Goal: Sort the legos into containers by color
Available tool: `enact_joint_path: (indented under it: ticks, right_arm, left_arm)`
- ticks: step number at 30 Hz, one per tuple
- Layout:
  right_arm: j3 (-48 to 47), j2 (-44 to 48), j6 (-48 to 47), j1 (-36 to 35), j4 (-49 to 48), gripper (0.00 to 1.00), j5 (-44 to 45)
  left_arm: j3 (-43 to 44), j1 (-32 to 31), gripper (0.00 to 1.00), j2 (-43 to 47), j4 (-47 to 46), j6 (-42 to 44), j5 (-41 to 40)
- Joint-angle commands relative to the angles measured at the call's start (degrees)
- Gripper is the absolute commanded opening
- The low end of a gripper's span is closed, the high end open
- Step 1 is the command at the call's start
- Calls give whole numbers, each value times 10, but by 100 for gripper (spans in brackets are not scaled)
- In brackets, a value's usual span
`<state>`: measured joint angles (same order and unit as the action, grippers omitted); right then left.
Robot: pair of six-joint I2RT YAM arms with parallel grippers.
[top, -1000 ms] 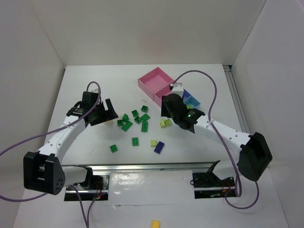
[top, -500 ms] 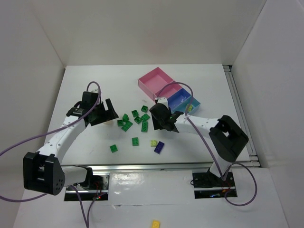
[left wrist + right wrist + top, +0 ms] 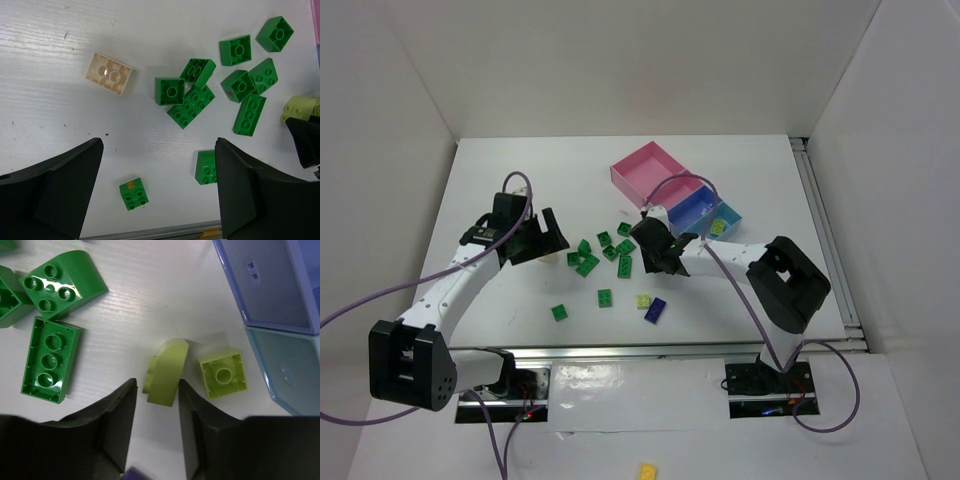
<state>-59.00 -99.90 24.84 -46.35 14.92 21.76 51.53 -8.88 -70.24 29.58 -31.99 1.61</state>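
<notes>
Several bright green legos (image 3: 605, 250) lie scattered mid-table. My right gripper (image 3: 658, 250) is low over the table, open, its jaws on either side of a pale yellow-green curved brick (image 3: 165, 372). The right finger is close against the brick; the left finger stands apart. A second yellow-green brick (image 3: 222, 373) lies upside down beside it. My left gripper (image 3: 159, 150) is wide open above the cream brick, with green bricks to the right. The dark blue-purple brick (image 3: 656, 309) lies nearer. The containers stand behind: large pink (image 3: 650, 172) and blue boxes (image 3: 698, 210).
A light blue box (image 3: 287, 370) and a darker blue box (image 3: 265, 280) sit just right of my right gripper. Green bricks (image 3: 51, 357) lie to its left. A lone yellow brick (image 3: 647, 470) lies below the arm bases. White walls surround the table.
My right arm has swung left from the blue boxes and come down around the yellow-green brick. The left arm has not moved.
</notes>
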Motion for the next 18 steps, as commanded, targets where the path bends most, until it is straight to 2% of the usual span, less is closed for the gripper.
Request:
enact_joint_path:
  ticks: [1,2,3,6,12,15,18]
  right_arm:
    - [-28,-10,-3,3,-25,42,8]
    - [-28,-10,-3,3,-25,38,8]
    - [-28,-10,-3,3,-19,29,14]
    - [-39,7,2,3,-6,24,23]
    - [-21,147,7,-2,6,24,86]
    - [-7,201,7,35,12,24,99]
    - [1,214,7,85,12,25,87]
  left_arm:
    - [14,-1,95,4,-1,-8,-7]
    - [14,-1,95,4,-1,-13,-7]
    - [14,-1,95,9,-1,-13,-7]
    - [20,-1,95,9,-1,-13,-7]
    - [20,-1,95,9,5,-13,-7]
    - [20,-1,95,9,5,-13,-2]
    - [25,-1,95,9,5,-18,9]
